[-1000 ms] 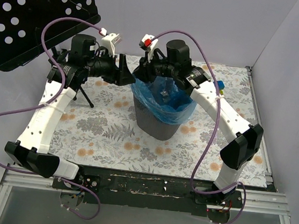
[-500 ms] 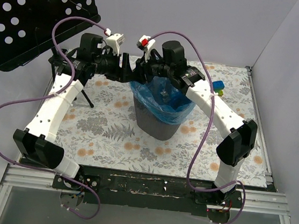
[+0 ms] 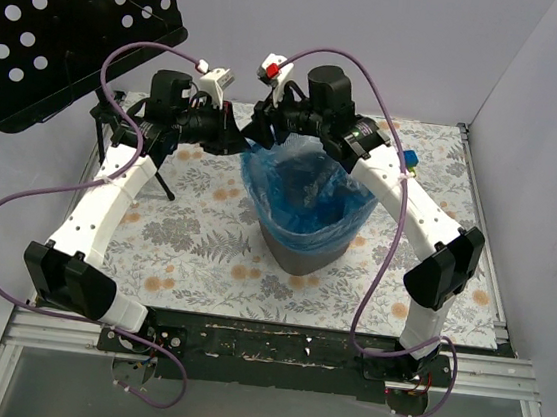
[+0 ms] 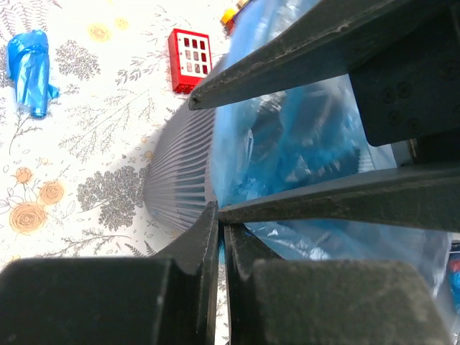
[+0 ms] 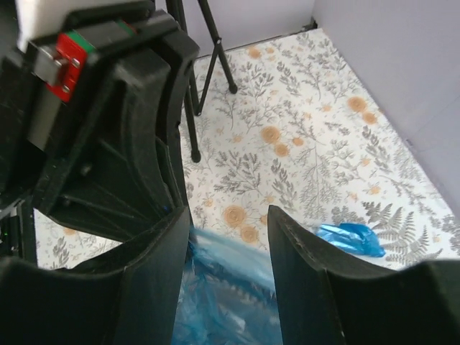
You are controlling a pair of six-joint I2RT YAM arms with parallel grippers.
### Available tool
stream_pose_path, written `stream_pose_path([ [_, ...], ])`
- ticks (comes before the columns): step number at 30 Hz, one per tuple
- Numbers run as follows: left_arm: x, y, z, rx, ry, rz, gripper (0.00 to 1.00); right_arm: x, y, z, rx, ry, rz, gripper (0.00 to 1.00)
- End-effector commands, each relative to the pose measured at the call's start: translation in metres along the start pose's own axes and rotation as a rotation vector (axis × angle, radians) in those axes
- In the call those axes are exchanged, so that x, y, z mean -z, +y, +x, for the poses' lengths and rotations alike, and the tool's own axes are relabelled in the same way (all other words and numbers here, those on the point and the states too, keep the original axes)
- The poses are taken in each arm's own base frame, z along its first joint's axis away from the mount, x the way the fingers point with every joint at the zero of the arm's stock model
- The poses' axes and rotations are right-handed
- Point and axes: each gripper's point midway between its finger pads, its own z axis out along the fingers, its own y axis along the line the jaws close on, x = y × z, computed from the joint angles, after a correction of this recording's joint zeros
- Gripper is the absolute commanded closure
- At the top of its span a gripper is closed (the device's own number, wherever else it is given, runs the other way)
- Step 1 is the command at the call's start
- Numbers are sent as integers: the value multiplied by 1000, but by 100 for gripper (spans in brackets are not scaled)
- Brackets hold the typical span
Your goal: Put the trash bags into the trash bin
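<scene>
Top external, centre: we clench left fingers (image 4: 201,237) on the shiny blue plastic-film trash bag (image 3: 305,193) (probably to spread it over the dark grey wire-mesh bin (image 3: 295,258)); right fingers (image 5: 159,266) released.

The trash bin (image 3: 298,256) stands mid-surface (image 3: 203,250), with the trash bag (image 3: 305,196) set in it and folded out over its rim. The left claw (image 3: 238,142) pinches the bag's edge at the far-left rim. The right claw (image 3: 260,131) is just beside it at the far rim, jaws apart. A music stand (image 3: 68,24) stands far left. A toy-brick car (image 3: 409,163) lies far right, and a block (image 4: 190,61) lies near the bin on that side. A wad of film (image 4: 29,68) lies beyond the bin.
</scene>
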Motion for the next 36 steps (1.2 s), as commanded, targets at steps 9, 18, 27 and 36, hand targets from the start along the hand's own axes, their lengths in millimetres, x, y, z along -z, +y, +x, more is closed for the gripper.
stream_pose_path([
  [9, 17, -25, 0, 55, -59, 127, 100, 70, 0, 26, 156, 83, 154, 45],
  [18, -7, -21, 19, 221, -11, 235, 100, 127, -24, 50, 176, 156, 271, 45],
  [27, -40, -13, 47, 403, 95, 386, 100, 161, -34, 96, 172, 255, 334, 46],
  [36, -40, -11, 94, 471, 192, 439, 97, 154, -29, 113, 248, 290, 253, 47],
])
